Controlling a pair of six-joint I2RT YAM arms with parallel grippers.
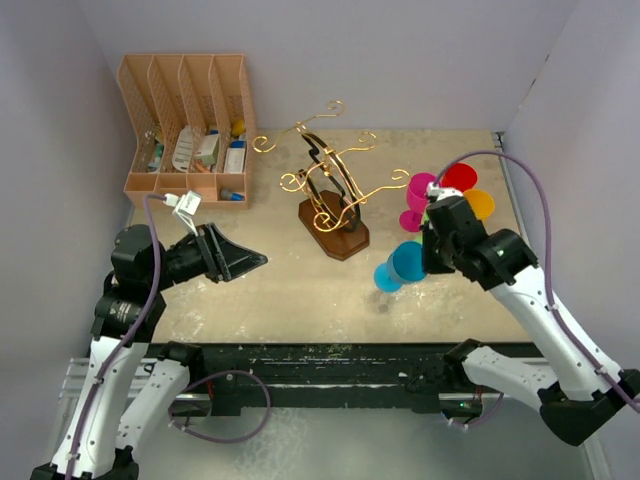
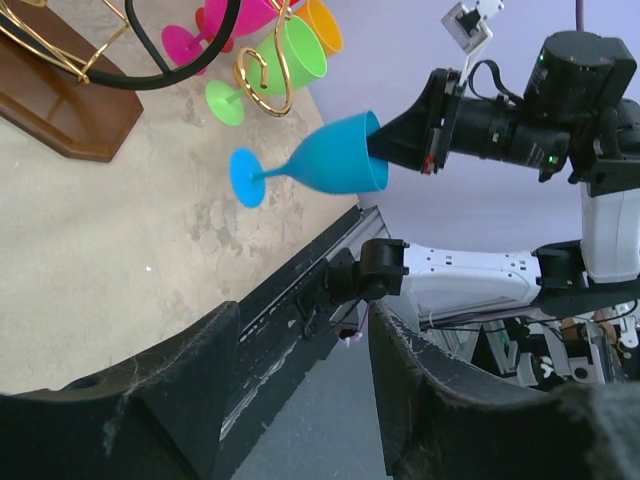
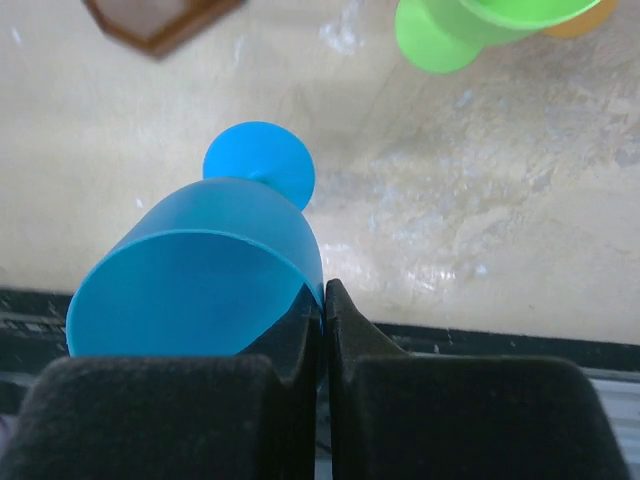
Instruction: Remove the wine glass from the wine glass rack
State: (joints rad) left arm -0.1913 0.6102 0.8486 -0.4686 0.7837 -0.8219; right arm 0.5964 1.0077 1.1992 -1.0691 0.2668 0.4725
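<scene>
Jaws of the right gripper (image 3: 323, 300) are pinching the blue wine glass (image 3: 200, 270) by its rim; the left gripper (image 1: 252, 262) is hanging open, empty.

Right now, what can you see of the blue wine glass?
The blue wine glass looks like matte plastic: tapered bowl, short stem, round foot. It is off the wine glass rack, tilted steeply with its foot toward the table. The right gripper is shut on its rim, one finger inside the bowl.

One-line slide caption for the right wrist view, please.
Right fingers shut on the rim of the blue glass, its foot pointing away over the table, green glass beyond.
</scene>
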